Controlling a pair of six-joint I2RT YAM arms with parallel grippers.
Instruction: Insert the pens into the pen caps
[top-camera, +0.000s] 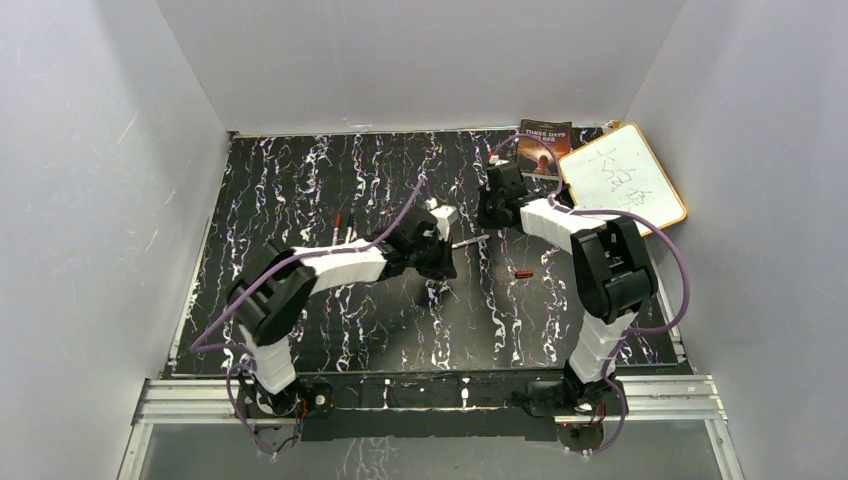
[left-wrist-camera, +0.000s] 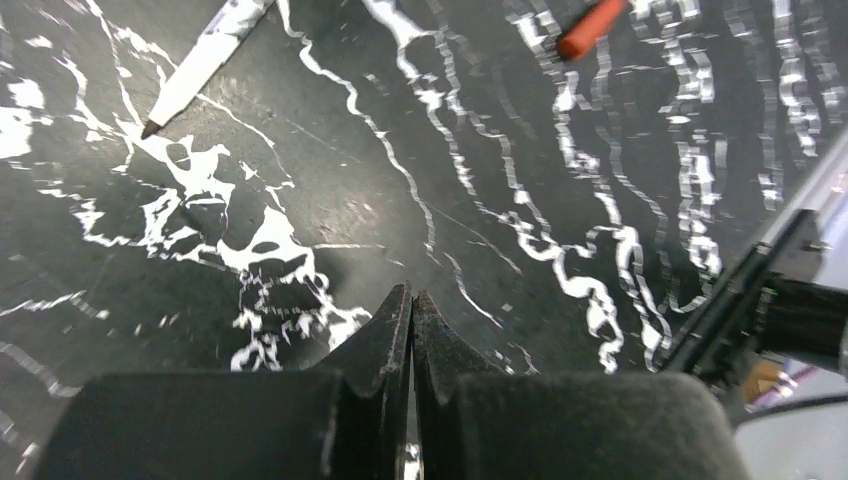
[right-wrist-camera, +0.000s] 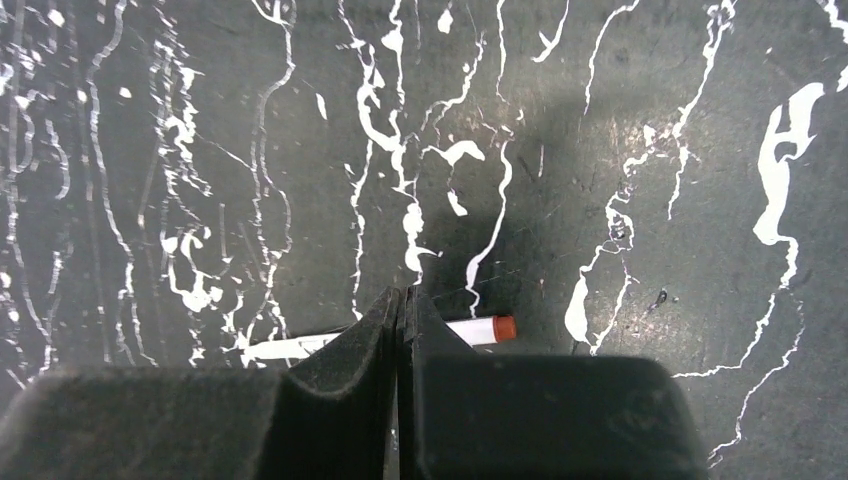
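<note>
A white pen (top-camera: 470, 241) lies on the black marbled table between my two grippers. In the left wrist view this pen (left-wrist-camera: 200, 65) shows at the top left, dark tip pointing down-left. A reddish-brown cap (top-camera: 522, 273) lies right of it and shows at the top of the left wrist view (left-wrist-camera: 590, 25). My left gripper (top-camera: 443, 266) (left-wrist-camera: 412, 295) is shut and empty, above the table. My right gripper (top-camera: 488, 214) (right-wrist-camera: 402, 293) is shut and empty. A white pen with a red end (right-wrist-camera: 480, 330) lies crosswise just behind its fingertips. Another white pen with a reddish end (top-camera: 340, 217) lies at the left.
A whiteboard with scribbles (top-camera: 625, 178) and a dark book (top-camera: 545, 145) lie at the table's back right corner. Grey walls close in the left, back and right sides. An aluminium rail (top-camera: 430, 395) runs along the near edge by the arm bases.
</note>
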